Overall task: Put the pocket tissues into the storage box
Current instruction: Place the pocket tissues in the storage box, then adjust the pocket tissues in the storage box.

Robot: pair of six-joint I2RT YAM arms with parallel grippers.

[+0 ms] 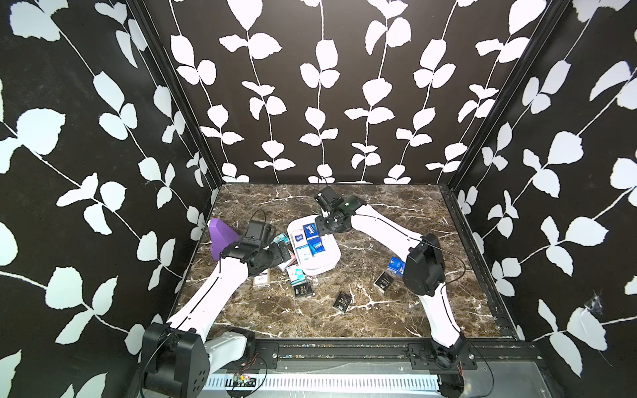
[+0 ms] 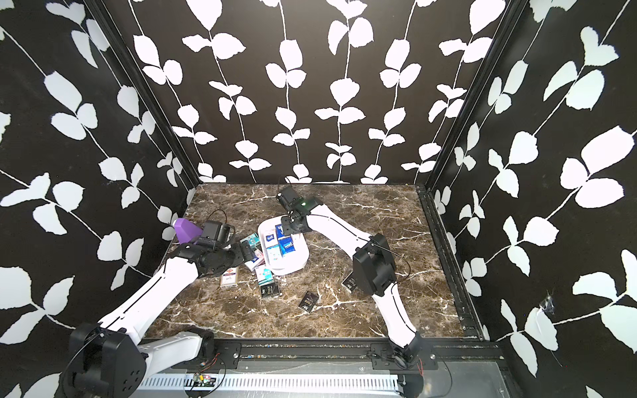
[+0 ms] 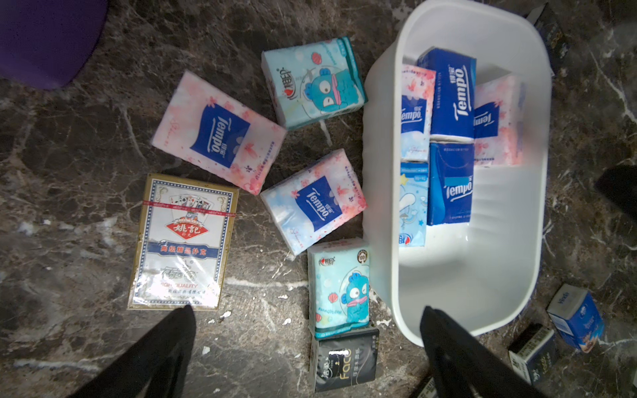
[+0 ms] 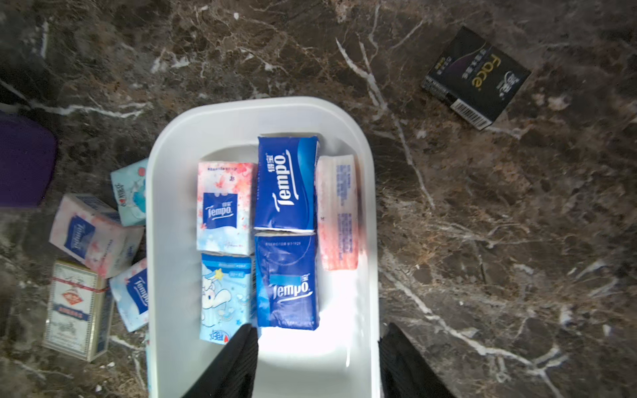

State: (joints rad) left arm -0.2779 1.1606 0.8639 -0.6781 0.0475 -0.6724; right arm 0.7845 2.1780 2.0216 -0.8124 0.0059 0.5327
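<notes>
Probably a lab test booth; leaf-print walls [image 1: 310, 86] box in a marble tabletop [image 1: 379, 320] with rail-mounted robot arms [image 1: 382, 225].

**Five packs in your box, more outside**

Your white storage box [image 4: 169, 241] sat on the tabletop [image 4: 482, 241] with five pocket tissues [image 4: 286, 182] side by side inside: two dark blue, two pink-flowered, one pale blue. Loose packs [image 3: 219, 132] lay just beside it, black packs [image 1: 342, 301] farther off.

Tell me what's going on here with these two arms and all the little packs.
Small film-wrapped tissue packs are being put into a white plastic storage box. Five packs lie inside. The right gripper hangs open and empty above it. The left gripper, wide open, hovers over loose packs beside the box, holding nothing. Several more lie on the marble table.
</notes>
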